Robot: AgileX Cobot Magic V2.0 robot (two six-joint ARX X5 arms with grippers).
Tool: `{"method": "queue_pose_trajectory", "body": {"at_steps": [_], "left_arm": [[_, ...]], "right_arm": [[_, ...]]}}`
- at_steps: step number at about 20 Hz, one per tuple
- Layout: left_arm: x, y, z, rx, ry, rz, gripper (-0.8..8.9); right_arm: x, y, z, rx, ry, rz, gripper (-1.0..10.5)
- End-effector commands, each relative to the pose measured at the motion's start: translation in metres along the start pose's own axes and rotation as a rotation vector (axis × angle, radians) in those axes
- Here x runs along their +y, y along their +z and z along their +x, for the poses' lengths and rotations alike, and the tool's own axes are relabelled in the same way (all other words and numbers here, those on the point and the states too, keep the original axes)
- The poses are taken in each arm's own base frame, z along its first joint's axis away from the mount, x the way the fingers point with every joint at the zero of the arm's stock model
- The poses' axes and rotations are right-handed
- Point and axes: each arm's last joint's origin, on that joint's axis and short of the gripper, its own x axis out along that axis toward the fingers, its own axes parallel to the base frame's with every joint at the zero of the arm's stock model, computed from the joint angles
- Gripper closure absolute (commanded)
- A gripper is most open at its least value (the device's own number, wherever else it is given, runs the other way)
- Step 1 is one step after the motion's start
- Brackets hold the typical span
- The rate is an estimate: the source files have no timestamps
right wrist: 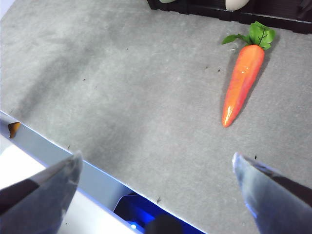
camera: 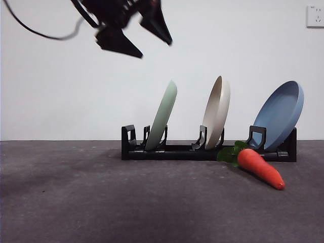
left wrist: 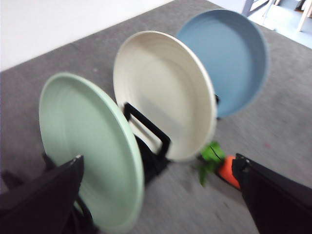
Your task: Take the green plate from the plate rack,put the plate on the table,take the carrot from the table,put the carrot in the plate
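Observation:
The green plate [camera: 162,114] stands on edge in the left slot of the black plate rack [camera: 172,151] on the dark grey table [camera: 76,192]. In the left wrist view the green plate [left wrist: 83,141] is the nearest one. My left gripper [camera: 154,49] is open and empty, up in the air above the plate and a little to its left; its own view [left wrist: 158,165] shows its jaws wide apart. The carrot [camera: 260,168] lies on the table in front of the rack's right end, leaves toward the rack. My right gripper [right wrist: 157,158] is open and empty over the table's near edge, well short of the carrot [right wrist: 242,83].
A cream plate [camera: 217,111] stands in the middle slot and a blue plate [camera: 281,114] leans at the right end. A white wall is behind the rack. The table's near edge [right wrist: 48,141] shows in the right wrist view.

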Motion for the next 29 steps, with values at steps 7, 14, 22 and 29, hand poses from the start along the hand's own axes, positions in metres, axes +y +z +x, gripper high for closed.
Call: {"method": "queue_pose_trajectory", "body": {"at_steps": [7,14,22,29], "left_arm": [[0.019,-0.019,0.071,-0.049,0.074,0.040,2.84],[0.015,-0.045,0.103,0.008,0.066,0.036,5.37],[0.013,-0.048,0.104,0.041,0.052,0.027,8.22],[0.012,-0.037,0.094,0.015,0.057,-0.002,8.22]], "right_arm": [[0.000,0.000,0.000,0.001,0.002,0.006,3.2],[0.000,0.000,0.000,0.000,0.001,0.005,3.2],[0.000,0.000,0.000,0.000,0.001,0.005,3.2],[0.000,0.000,0.000,0.000,0.001,0.005,3.2]]}}
